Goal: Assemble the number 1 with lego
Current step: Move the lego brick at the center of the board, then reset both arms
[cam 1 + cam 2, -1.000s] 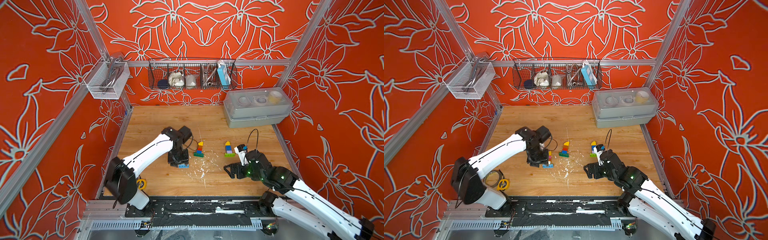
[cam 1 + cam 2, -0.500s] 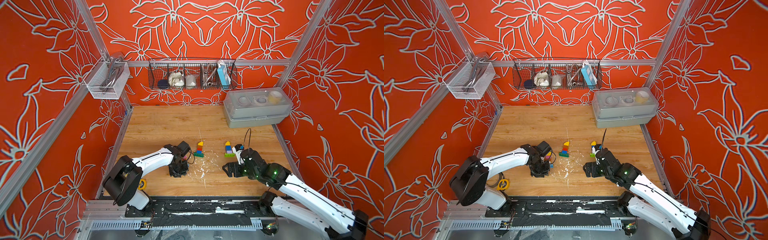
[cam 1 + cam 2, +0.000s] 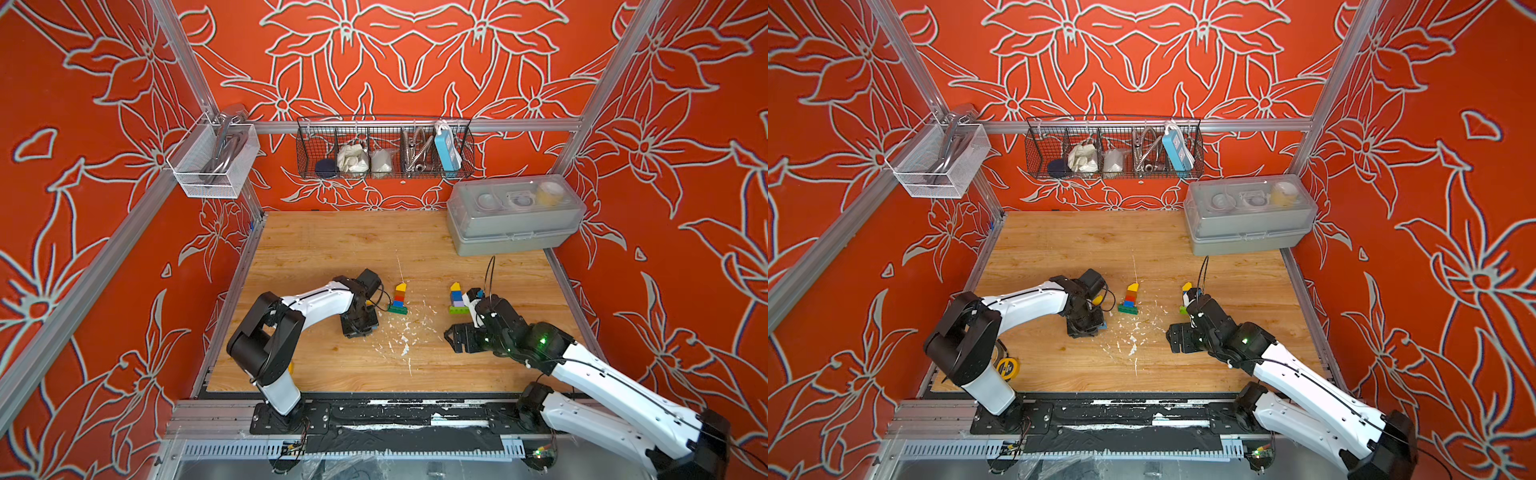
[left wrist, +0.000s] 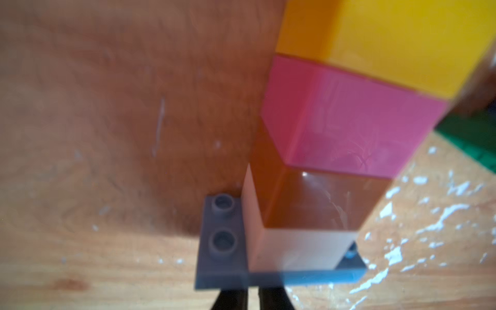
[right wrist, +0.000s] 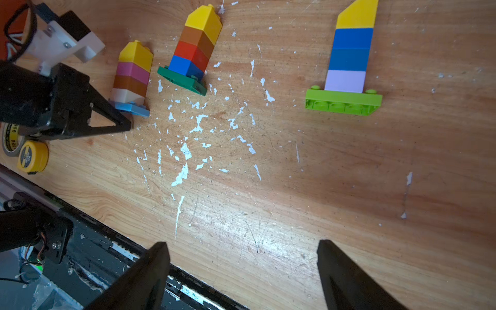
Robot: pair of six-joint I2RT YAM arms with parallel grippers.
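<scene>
Lying flat on the wooden surface (image 5: 295, 174) are three lego ones in a row: the pink-banded one (image 5: 132, 75) on its light blue plate (image 5: 132, 108), the green-based one (image 5: 194, 51) just beside it, and the lime-based one (image 5: 349, 59) well apart, toward the right arm. The left claw (image 4: 251, 300) is closed, its tips meeting the edge of the light blue plate, though whether they actually nip the plate cannot be told; the right claw (image 5: 241, 243) stands wide open over bare surface, holding nothing.

These figures should handle as light, stiff, glossy plastic; nothing in them bends, but the press-fit joints are the weak point, and a pull on the thin plate alone may well peel it off the white brick (image 4: 295, 249) next to it; the smooth sides will likely slide under a push rather than roll. The safer hold, I judge, is across the two flat faces of the brick column, around its middle, with the plate left free; a squeeze there loads the bricks squarely and should not pry any joint open.
</scene>
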